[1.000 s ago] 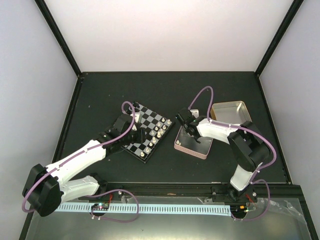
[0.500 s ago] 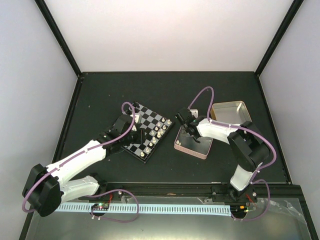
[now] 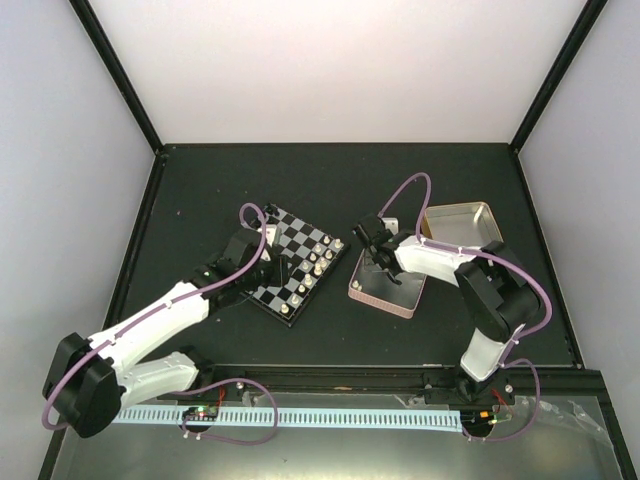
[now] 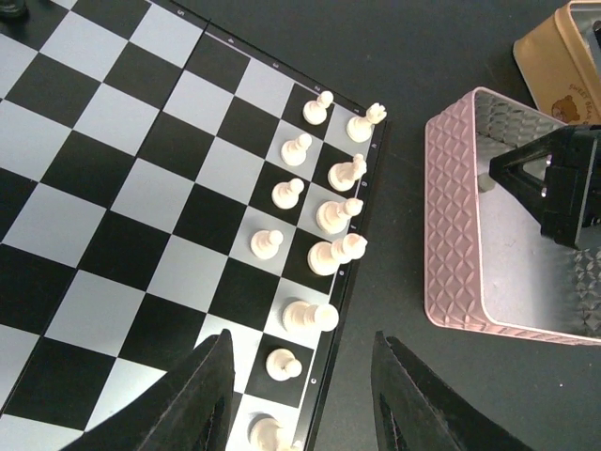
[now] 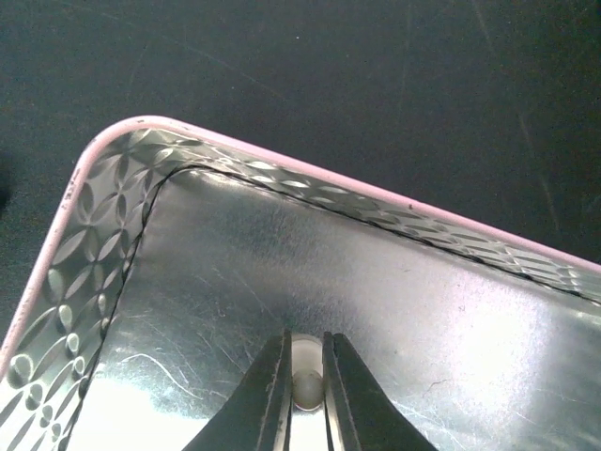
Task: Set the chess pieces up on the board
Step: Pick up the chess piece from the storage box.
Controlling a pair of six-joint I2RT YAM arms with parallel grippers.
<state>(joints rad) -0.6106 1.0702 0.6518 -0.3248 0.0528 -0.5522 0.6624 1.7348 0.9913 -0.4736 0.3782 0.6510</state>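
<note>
Clamping a cream chess piece (image 5: 304, 378) in the right gripper (image 5: 306, 342) inside the pink tin (image 5: 99, 235); likely calling for a slow, straight lift clear of its wall before crossing to the board (image 4: 113, 178), left gripper (image 4: 300, 346) hovering there, jaws apart

A shallow pink tin (image 3: 375, 292) with a shiny embossed inside lies on the dark table (image 3: 200, 190). A gold tin (image 3: 462, 226) sits near its far right.
</note>
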